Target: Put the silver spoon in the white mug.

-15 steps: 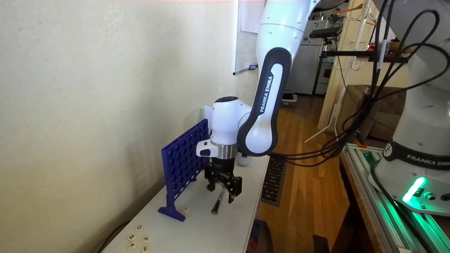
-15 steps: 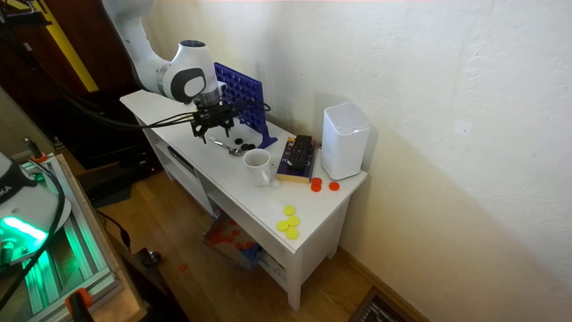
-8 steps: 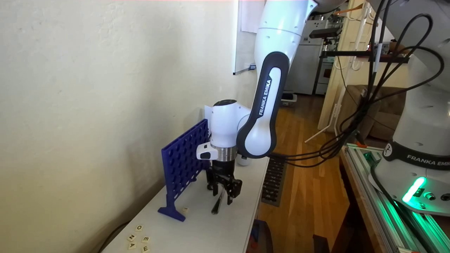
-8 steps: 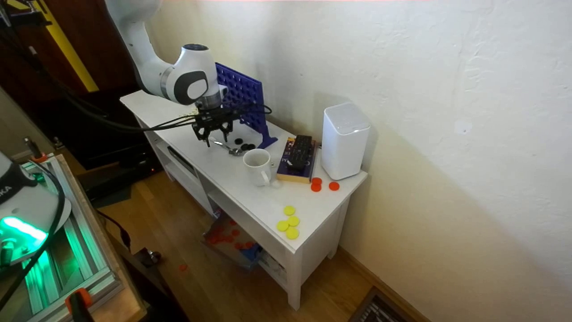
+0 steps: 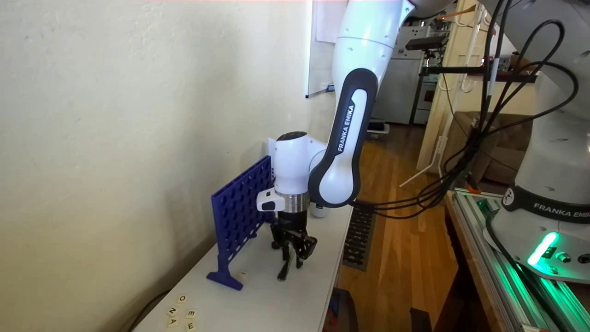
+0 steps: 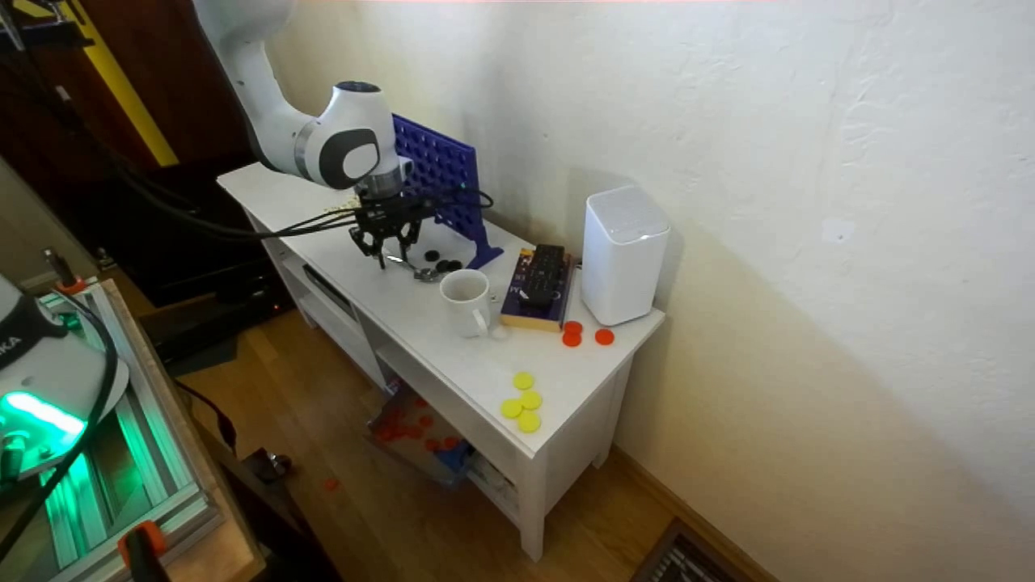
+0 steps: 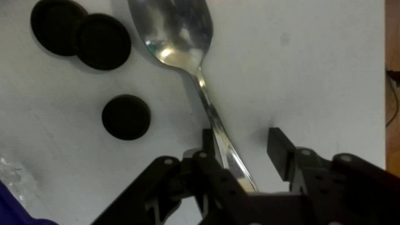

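Note:
The silver spoon [image 7: 175, 31] lies on the white table, its bowl toward the top of the wrist view. My gripper [image 7: 242, 140] points down over the handle, partly open, one finger on either side of it. In the wrist view the handle runs close along the left finger [image 7: 207, 142]; whether they touch I cannot tell. A gap separates it from the right finger [image 7: 278, 153]. The handle's end [image 5: 283, 274] sticks out past the fingers in an exterior view. Upright beyond the bowl stands the white mug [image 6: 466, 307], its inside showing nothing.
Close beside the arm rises the blue game board [image 6: 441, 174]. Several black discs [image 7: 126, 117] lie near the spoon. Past the mug are a book [image 6: 517, 311] with a dark remote [image 6: 543, 276], a tall white box [image 6: 623, 263], red discs [image 6: 605, 336] and yellow discs [image 6: 529, 421].
My gripper has come down a little toward the table and its fingers have drawn closer together around the spoon's handle. Spoon and mug stay where they were.

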### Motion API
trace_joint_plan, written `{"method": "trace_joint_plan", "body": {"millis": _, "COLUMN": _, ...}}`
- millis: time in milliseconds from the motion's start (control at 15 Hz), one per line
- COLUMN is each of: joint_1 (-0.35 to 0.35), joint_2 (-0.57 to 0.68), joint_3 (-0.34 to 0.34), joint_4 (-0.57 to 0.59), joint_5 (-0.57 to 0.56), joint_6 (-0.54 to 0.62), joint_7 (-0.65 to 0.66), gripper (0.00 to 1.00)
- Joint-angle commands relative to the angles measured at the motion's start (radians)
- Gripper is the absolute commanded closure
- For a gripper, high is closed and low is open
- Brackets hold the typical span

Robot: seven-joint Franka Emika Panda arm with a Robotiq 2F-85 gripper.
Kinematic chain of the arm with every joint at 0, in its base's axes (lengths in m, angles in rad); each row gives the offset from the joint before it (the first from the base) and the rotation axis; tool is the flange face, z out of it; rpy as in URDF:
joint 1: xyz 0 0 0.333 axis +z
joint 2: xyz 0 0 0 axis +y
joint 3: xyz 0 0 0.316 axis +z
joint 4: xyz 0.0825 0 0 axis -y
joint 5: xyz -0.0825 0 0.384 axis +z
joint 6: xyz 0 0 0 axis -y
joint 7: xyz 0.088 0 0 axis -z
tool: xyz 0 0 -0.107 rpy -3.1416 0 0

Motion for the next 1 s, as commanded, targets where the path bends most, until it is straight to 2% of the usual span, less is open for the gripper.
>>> {"method": "trace_joint_plan", "body": {"millis": 0, "joint_1": -0.01, "joint_2": 0.014, "joint_3": 0.007, "joint_4": 0.026, "joint_5": -0.037, "joint_6": -0.036, "joint_7": 0.006, "gripper": 0.56}}
{"method": "trace_joint_plan", "body": {"millis": 67, "joint_1": -0.01, "joint_2": 0.014, "joint_3": 0.006, "joint_4": 0.027, "joint_5": -0.038, "joint_6": -0.038, "joint_7": 0.005, "gripper": 0.64}}
{"method": "trace_joint_plan", "body": {"millis": 133, "joint_1": -0.01, "joint_2": 0.014, "joint_3": 0.006, "joint_4": 0.027, "joint_5": -0.038, "joint_6": -0.04, "joint_7": 0.005, "gripper": 0.67}}
{"method": "trace_joint_plan", "body": {"millis": 333, "joint_1": -0.011, "joint_2": 0.012, "joint_3": 0.005, "joint_4": 0.026, "joint_5": -0.039, "joint_6": -0.038, "joint_7": 0.005, "gripper": 0.97}}
{"method": "trace_joint_plan", "body": {"millis": 467, "joint_1": -0.004, "joint_2": 0.0, "joint_3": -0.003, "joint_4": 0.014, "joint_5": -0.04, "joint_6": -0.04, "joint_7": 0.012, "gripper": 1.0}}
{"method": "trace_joint_plan", "body": {"millis": 533, "joint_1": -0.009, "joint_2": -0.01, "joint_3": 0.002, "joint_4": 0.001, "joint_5": -0.038, "joint_6": -0.039, "joint_7": 0.012, "gripper": 0.97}}
{"method": "trace_joint_plan", "body": {"millis": 667, "joint_1": -0.02, "joint_2": -0.038, "joint_3": 0.014, "joint_4": -0.033, "joint_5": -0.033, "joint_6": -0.032, "joint_7": 0.011, "gripper": 0.97}}
{"method": "trace_joint_plan", "body": {"millis": 933, "joint_1": -0.015, "joint_2": -0.144, "joint_3": 0.024, "joint_4": -0.139, "joint_5": -0.044, "joint_6": -0.01, "joint_7": 0.01, "gripper": 0.97}}
